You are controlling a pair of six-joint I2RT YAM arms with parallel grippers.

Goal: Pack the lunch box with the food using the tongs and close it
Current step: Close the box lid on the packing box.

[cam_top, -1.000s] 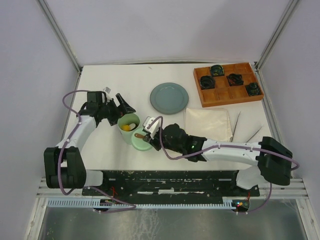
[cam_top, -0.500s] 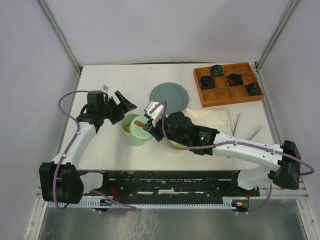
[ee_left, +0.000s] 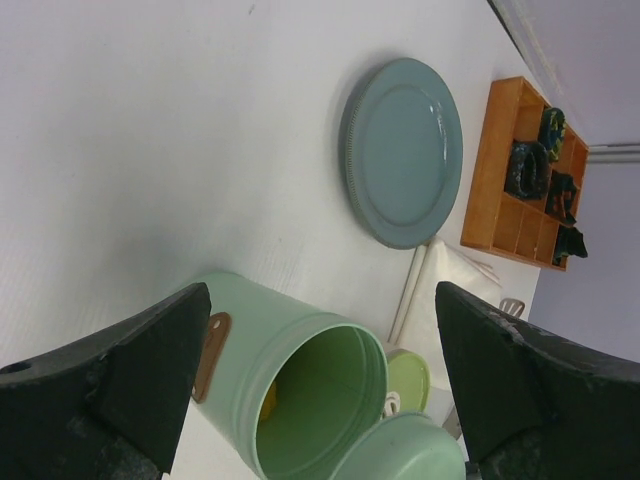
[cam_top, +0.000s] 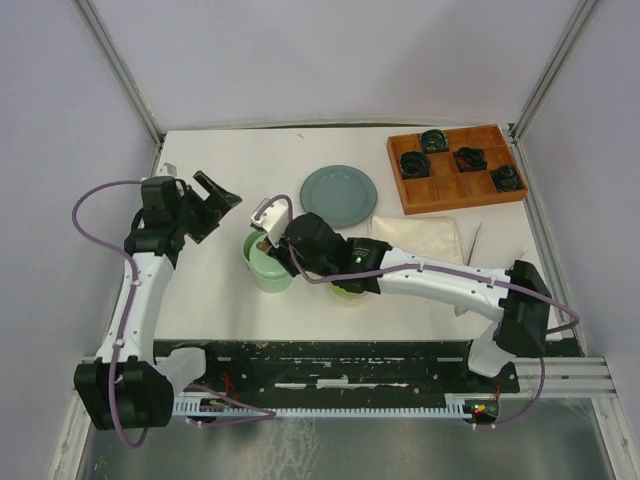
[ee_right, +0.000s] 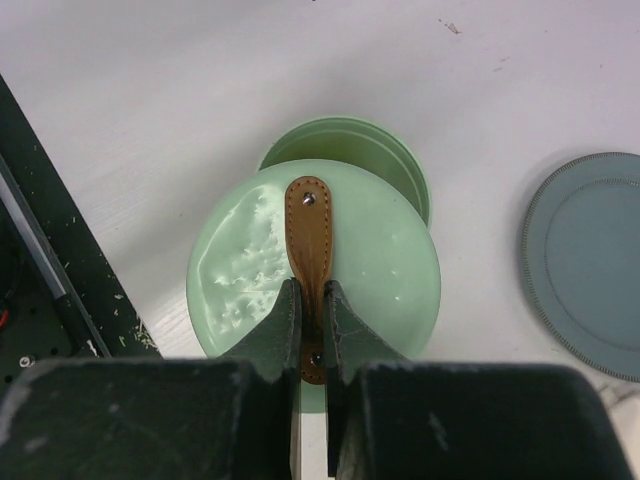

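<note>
One sec back the R pincer had the lid low at the near-right of the can. Now it's swung up & over: lid hangs above the can's mouth but offset, so a crescent of rim shows past it. Not seated. From the L wrist view the mouth's open & a yellow bit of food sits inside. R pincer is clamped tight on the lid's brown handle, jaws all but touching w/ just the strap between. L pincer was right up at the can's left rim. It's backed off to the left & sits apart from it, spread as wide as it goes, nothing in it, pointed at the can.

Round about: plate just beyond the can on the bench. Tray w/ dark items is at far right, cloth on its near side. R arm stretches across the cloth's front edge & over the lime lid, which peeps out under it. Tongs lie right of the cloth. Only one leg shows, the rest is behind the arm.
</note>
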